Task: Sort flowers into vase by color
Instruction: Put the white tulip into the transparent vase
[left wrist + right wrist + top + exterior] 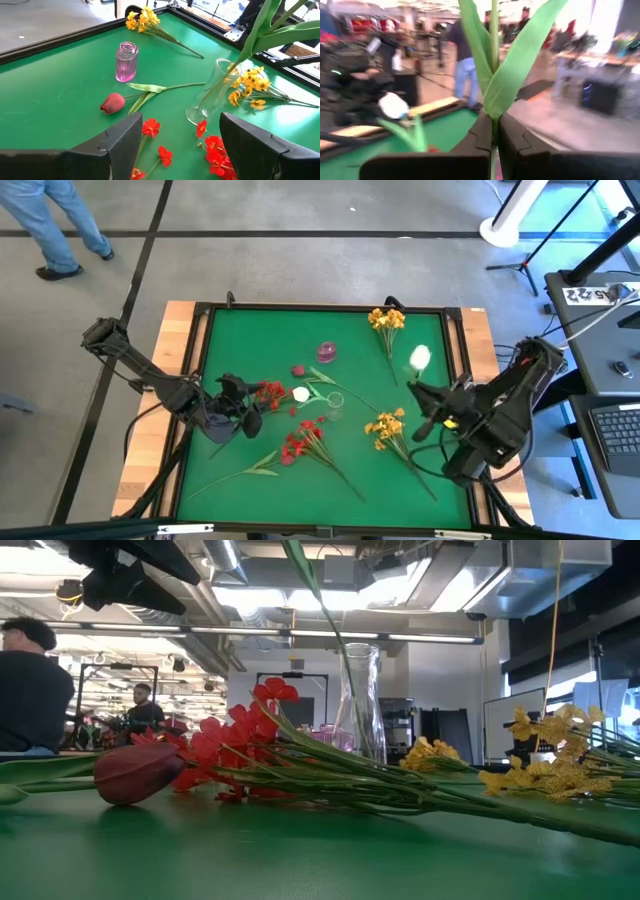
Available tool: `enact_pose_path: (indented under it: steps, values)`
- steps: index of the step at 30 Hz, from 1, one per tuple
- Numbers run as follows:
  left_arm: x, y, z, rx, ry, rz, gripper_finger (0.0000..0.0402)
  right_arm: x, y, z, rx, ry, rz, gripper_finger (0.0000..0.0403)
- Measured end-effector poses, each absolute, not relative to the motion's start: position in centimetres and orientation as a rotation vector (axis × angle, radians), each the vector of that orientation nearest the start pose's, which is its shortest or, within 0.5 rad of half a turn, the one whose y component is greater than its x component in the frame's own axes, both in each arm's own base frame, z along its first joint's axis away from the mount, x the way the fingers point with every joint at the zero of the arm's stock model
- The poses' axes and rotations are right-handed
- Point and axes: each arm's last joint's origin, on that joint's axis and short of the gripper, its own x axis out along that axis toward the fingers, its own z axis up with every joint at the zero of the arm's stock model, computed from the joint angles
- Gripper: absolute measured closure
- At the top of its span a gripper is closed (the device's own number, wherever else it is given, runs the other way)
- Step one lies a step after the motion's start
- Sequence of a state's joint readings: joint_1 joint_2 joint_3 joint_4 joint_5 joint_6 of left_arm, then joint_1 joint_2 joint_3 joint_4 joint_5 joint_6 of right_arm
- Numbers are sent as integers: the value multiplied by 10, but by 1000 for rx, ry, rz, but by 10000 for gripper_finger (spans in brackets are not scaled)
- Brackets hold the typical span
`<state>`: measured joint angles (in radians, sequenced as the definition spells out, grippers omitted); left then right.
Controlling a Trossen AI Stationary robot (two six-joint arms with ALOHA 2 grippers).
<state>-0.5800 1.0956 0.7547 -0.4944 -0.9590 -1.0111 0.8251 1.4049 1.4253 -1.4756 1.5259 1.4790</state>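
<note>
Right wrist view: the right claw (494, 131) clamps a white tulip's stem (493, 35) upright for vase placement, other flowers (303, 442) strewn on the green desk (250, 340) (left claw (172, 142) gapes empty).

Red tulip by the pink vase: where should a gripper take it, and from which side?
Take the red tulip by its bare stem past the leaf, from straight above, fingers across it. It lies flat on the mat with that stretch free, while its head is round and soft. The open left gripper is nearest.
</note>
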Motion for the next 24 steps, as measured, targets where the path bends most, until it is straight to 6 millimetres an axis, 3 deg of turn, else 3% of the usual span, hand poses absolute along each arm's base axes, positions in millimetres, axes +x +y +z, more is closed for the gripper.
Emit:
enact_pose_path:
  steps: [6,12,15,19,22,24]
  values:
    - [187,-93,251,-395,345,600,143,209,114,356,-62,81,-942,398]
    - [187,-93,251,-395,344,600,143,239,106,357,-157,206,-982,398]
    - [187,-93,251,-394,344,600,143,264,109,364,-174,332,-835,398]
    - [187,-93,251,-392,346,600,143,294,116,380,-265,351,-452,398]
    - [187,-93,251,-391,346,600,143,302,116,399,-310,217,-313,398]
    - [187,-93,251,-391,347,600,143,296,115,412,-335,150,-288,398]
